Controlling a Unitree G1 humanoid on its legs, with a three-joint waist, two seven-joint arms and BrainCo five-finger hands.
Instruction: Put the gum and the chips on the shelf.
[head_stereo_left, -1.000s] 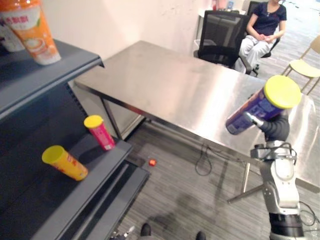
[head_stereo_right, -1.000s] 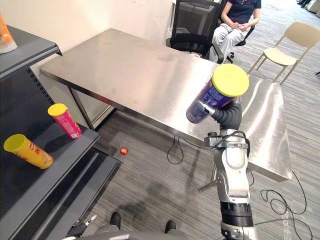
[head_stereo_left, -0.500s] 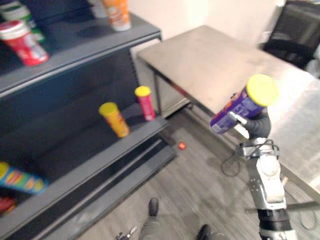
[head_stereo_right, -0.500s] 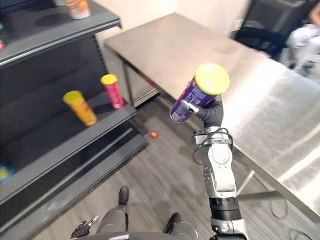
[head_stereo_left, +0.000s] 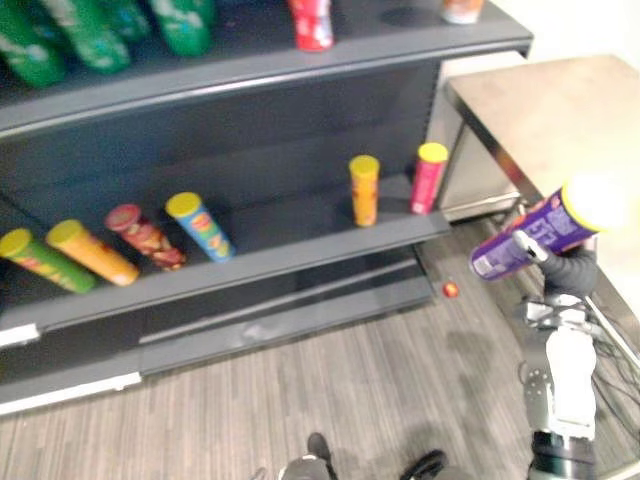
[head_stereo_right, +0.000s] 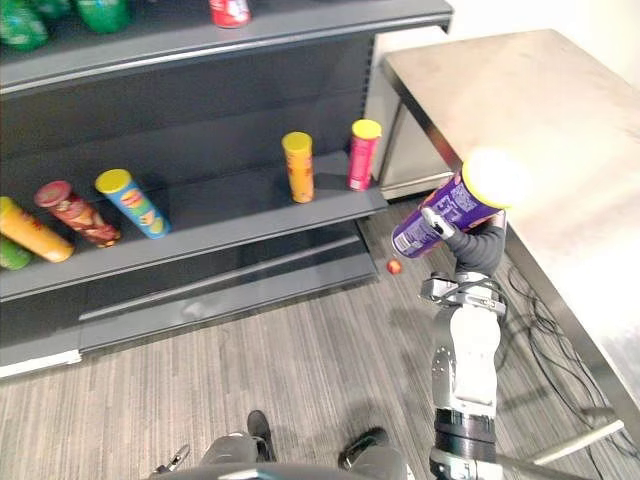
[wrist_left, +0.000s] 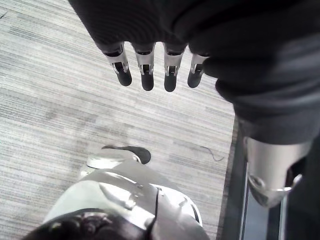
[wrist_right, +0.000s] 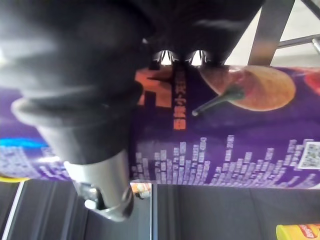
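Chips can (head_stereo_right: 441, 212), purple with a yellow lid, is up in the air in the right hand (head_stereo_right: 473, 249). The fingers (wrist_right: 166, 58) curl round one side of the can and the thumb presses the other side, so the hand holds it tight. The can is tipped, with its lid end up and near the steel bench (head_stereo_right: 520, 110) and its bottom end pointing at the shelf (head_stereo_right: 230, 238). It is over the floor, between the shelf and the bench, and touches neither.

On the middle board of the shelf an orange can (head_stereo_right: 298, 167) and a pink can (head_stereo_right: 362, 154) stand up straight, close together. Further along, a blue can (head_stereo_right: 132, 203) and a red can (head_stereo_right: 78, 213) stand up straight too. A small red thing (head_stereo_right: 394, 267) lies on the floor near the shelf.

The left hand (wrist_left: 170, 75) hangs over the floor (wrist_left: 50, 100) with straight fingers and holds nothing.
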